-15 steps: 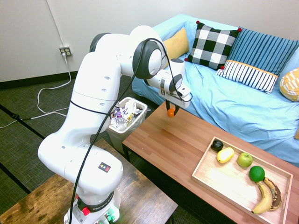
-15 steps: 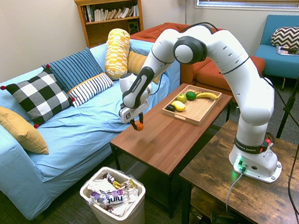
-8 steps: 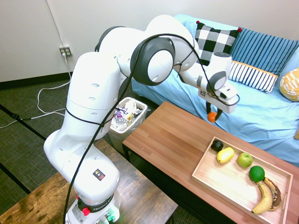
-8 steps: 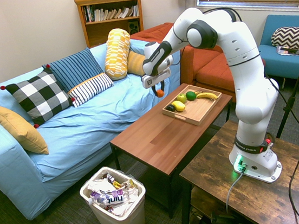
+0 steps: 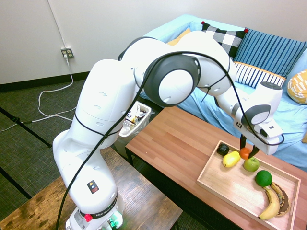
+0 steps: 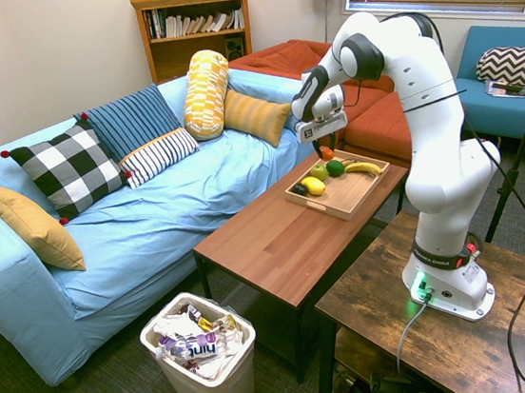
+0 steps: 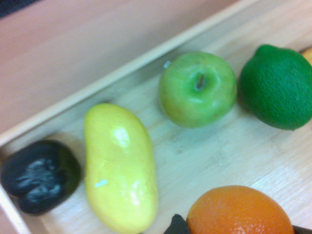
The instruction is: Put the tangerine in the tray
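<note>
- We have the small, round, bright-orange tangerine [image 5: 244, 153] gripped between the two dark fingers of the gripper [image 5: 245, 151], closed on its sides.
- It is held up over the far part of the large, shallow, light-wood tray [image 5: 224, 184], not yet set down. The step in hand, as we judge it, is the carry's end and the lowering; only placing and release remain.
- Taking the tray as a clock face in the first exterior view, we see the glossy black, lumpy fruit [image 5: 223, 149] near ten, the smooth yellow, oblong fruit [image 5: 231, 159] at eleven, the round green apple [image 5: 251, 164] at twelve, the dark-green lime [image 5: 263, 178] near one and the yellow banana [image 5: 271, 205] around four, beside a browner, spotted banana [image 5: 283, 199].
- The bare wood from seven to nine looks the roomiest to us, so we would bring the fruit toward seven before going down.
- We should travel above the apple and the yellow fruit, since coming straight down could knock either one.
- We would descend slowly with the fingers clear of the rim, let the fruit touch wood, then open gently; dropped from height, it would probably roll.
- Afterwards we should lift straight up.
</note>
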Controlling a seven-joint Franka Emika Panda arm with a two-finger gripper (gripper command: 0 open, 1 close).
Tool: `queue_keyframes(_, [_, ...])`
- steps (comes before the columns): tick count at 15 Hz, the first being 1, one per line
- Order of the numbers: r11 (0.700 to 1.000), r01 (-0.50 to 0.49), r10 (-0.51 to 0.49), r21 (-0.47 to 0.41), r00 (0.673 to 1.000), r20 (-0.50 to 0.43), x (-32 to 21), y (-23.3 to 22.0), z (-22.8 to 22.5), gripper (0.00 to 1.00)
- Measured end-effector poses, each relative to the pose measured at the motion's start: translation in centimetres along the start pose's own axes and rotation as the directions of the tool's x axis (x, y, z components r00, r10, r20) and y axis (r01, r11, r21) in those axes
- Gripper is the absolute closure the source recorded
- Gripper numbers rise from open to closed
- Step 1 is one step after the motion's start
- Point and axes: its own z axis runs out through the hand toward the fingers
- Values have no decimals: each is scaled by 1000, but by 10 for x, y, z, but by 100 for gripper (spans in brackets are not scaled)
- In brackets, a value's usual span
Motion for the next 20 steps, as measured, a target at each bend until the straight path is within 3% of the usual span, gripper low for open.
queue_keyframes(6, [998,-35,37,-44,998,54,-12,24,85,100])
queue_keyframes(12, [998,-45,48,-49,997,68,-13,34,122,100])
queue_keyframes(13, [998,-44,47,-49,997,68,-12,36,123,0])
queue_keyframes(20, [999,-30,33,-41,996,79,-11,39,129,0])
